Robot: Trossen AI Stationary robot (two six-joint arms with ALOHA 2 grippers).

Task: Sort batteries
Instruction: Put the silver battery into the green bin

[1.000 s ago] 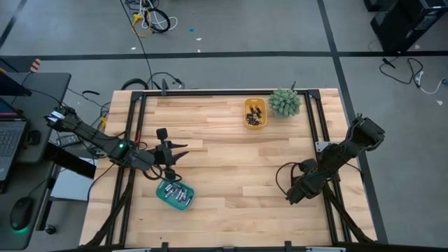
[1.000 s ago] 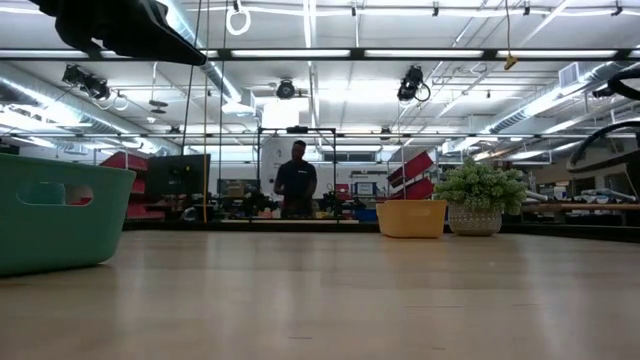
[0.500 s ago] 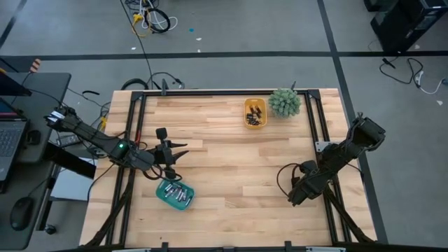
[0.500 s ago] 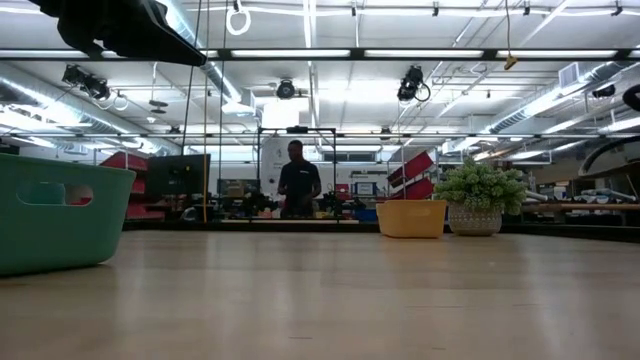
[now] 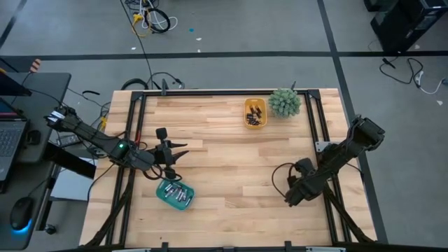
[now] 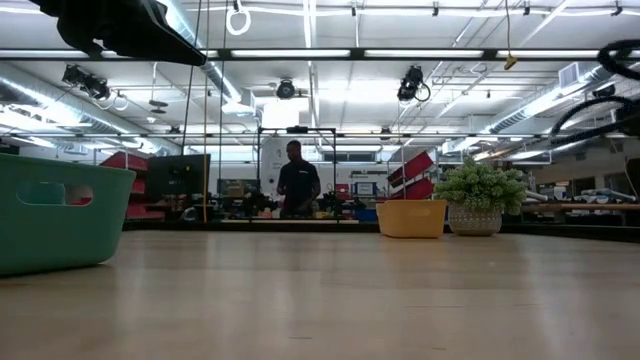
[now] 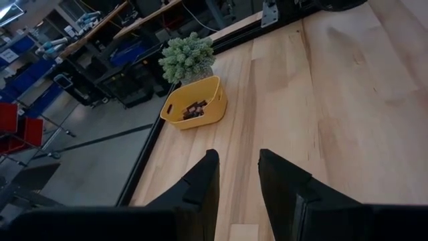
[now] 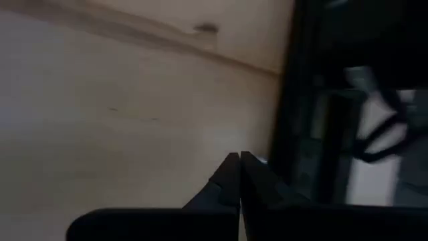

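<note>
Jaws, left gripper (image 7: 235, 175): parted with a clear gap between the fingers and nothing in it; it hangs above the wood just beyond the green tray (image 5: 175, 194).
Jaws, right gripper (image 8: 239, 175): clenched, fingertips meeting, gripping nothing; it sits low near the table's (image 5: 224, 164) right edge, well apart from both trays.
Batteries, dark ones (image 5: 255, 115): lying in the yellow tray (image 7: 200, 118) at the far side, just beside the potted plant (image 5: 284, 102).
Batteries, silvery ones (image 5: 177, 195): lying in the green tray at the near left, close to your left arm.
Loose cells: you can see none on the bare wood in any view; anything tiny may simply be too small to tell.
Step in hand: by my reading the sorting looks close to done, with each kind already in its own tray.
How to do it well: check each tray for a stray cell of the wrong kind before you move either arm.
If you reach in: come straight down over one cell, grip it across its width, and lift clear of the tray wall.
Risk: a low sweep past the green tray could nudge it, so lift first, then travel.
</note>
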